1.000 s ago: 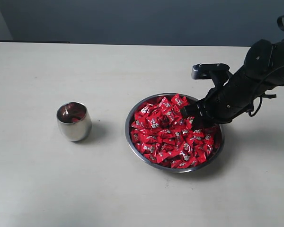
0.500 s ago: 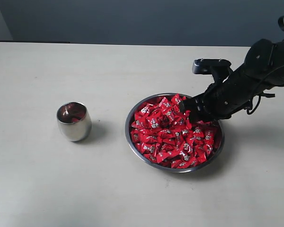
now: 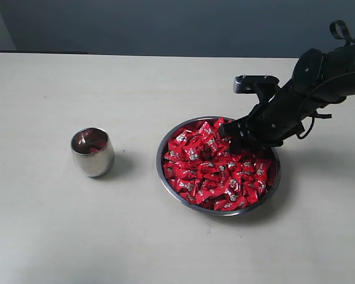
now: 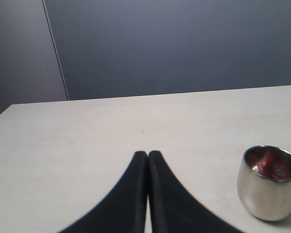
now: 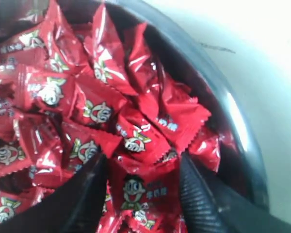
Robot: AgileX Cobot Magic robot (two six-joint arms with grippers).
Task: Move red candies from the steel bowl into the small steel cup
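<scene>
The steel bowl (image 3: pixel 219 213) sits right of the table's middle, heaped with red candies (image 3: pixel 207 168). My right gripper (image 3: pixel 234 139) is down in the heap at the bowl's far right side. In the right wrist view this gripper (image 5: pixel 141 158) is open, its fingers (image 5: pixel 196 194) spread on either side of one candy (image 5: pixel 138 187) lying in the pile, close to the bowl's wall (image 5: pixel 233 121). The small steel cup (image 3: pixel 93 152) stands upright to the left, with red showing inside. My left gripper (image 4: pixel 148 154) is shut and empty, well above the table, with the cup (image 4: pixel 269 182) off to one side of it.
The pale tabletop (image 3: pixel 136 236) stretches all round bowl and cup. A dark wall (image 3: pixel 165 23) runs behind the table's far edge. The right arm's black body (image 3: pixel 319 83) reaches in from the right above the bowl's rim.
The right gripper's jaws have spread wider. The gripper has shifted slightly toward the bowl's far side within the candy heap. Cup and bowl have not moved.
</scene>
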